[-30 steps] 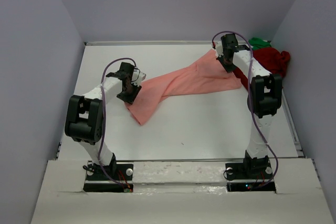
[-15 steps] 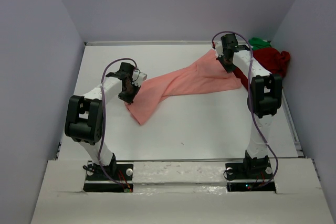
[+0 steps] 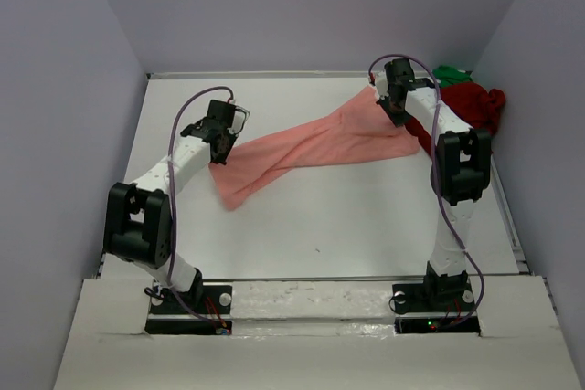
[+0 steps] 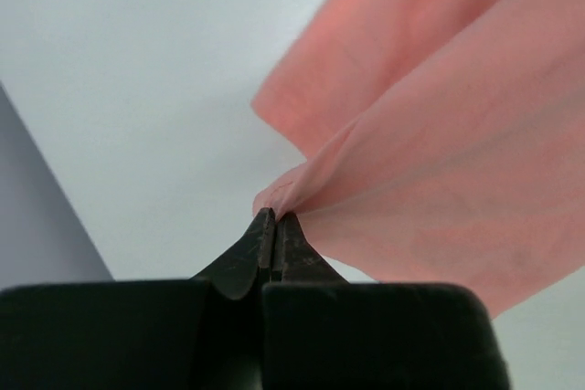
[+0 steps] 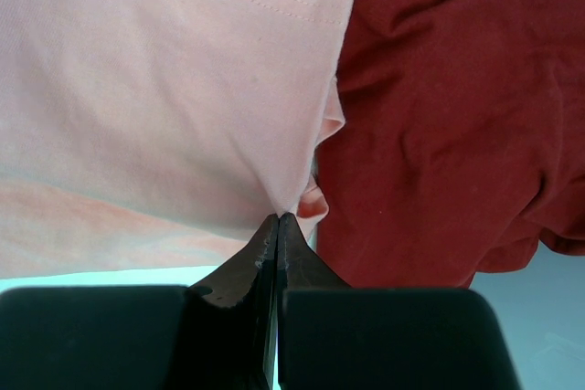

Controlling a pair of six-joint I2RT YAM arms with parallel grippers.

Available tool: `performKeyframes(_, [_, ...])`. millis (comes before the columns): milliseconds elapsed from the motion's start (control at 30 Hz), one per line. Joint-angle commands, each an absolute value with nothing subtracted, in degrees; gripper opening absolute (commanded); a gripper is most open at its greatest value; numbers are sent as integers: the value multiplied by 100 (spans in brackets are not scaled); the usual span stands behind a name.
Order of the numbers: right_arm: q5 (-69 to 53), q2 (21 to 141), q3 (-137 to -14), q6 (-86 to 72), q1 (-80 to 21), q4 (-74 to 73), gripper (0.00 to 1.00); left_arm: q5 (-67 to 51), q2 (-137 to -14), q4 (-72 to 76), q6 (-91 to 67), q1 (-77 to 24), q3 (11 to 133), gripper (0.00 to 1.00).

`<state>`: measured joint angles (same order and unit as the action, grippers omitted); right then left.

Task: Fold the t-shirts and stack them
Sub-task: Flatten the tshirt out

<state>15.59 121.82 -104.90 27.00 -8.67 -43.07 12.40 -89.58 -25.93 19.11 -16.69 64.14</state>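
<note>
While salmon-pink t-shirt (image 3: 311,145) spans the counter (image 3: 366,216), centre left to upper right | left gripper (image 4: 274,216) jaws clenched on its left end | right gripper (image 5: 277,218) jaws clenched on its right end

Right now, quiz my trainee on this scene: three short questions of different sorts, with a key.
1. True or false: the left gripper and the right gripper are each shut on the salmon-pink t-shirt.
2. Where does the dark red t-shirt lie on the table? A: far right corner. B: near left corner. C: centre.
3. What colour is the small crumpled t-shirt beyond the dark red one?

Key: 1 true. 2 A. 3 green.
</note>
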Motion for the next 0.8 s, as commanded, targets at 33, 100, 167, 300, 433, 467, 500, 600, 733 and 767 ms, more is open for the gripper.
performKeyframes(33, [1564,11848,-10766,2795,-870,-4350,0,2556,-8974,-2277,1995,-1442,7030,0])
performKeyframes(100, [1573,11760,-10758,2812,-870,-4359,0,2628,-8939,-2250,1952,-1441,7381,0])
performKeyframes(167, [1582,11707,-10732,2830,-870,-4359,0,2506,-8860,-2443,1899,-1441,7777,0])
performKeyframes(300, [1626,11663,-10714,2856,-870,-4351,0,1174,-8421,-3145,1898,-1441,8480,0])
performKeyframes(433, [1608,11707,-10775,2857,-817,-4359,0,-611,-7920,-3831,2074,-1450,8789,0])
performKeyframes(467, [1591,11724,-10801,2856,-817,-4359,0,-972,-7710,-4058,2196,-1459,8763,0])
performKeyframes(500, [1565,11725,-10828,2830,-817,-4359,0,-1663,-7612,-4208,2276,-1485,8745,0])
performKeyframes(600, [1477,11742,-10872,2778,-817,-4377,0,-2502,-7304,-4561,2600,-1581,8517,0])
performKeyframes(733, [1441,11751,-10872,2751,-817,-4395,0,-3240,-7251,-5105,3100,-1670,8192,0])
performKeyframes(767, [1450,11751,-10872,2751,-817,-4395,0,-3261,-7286,-5289,3129,-1713,8070,0])
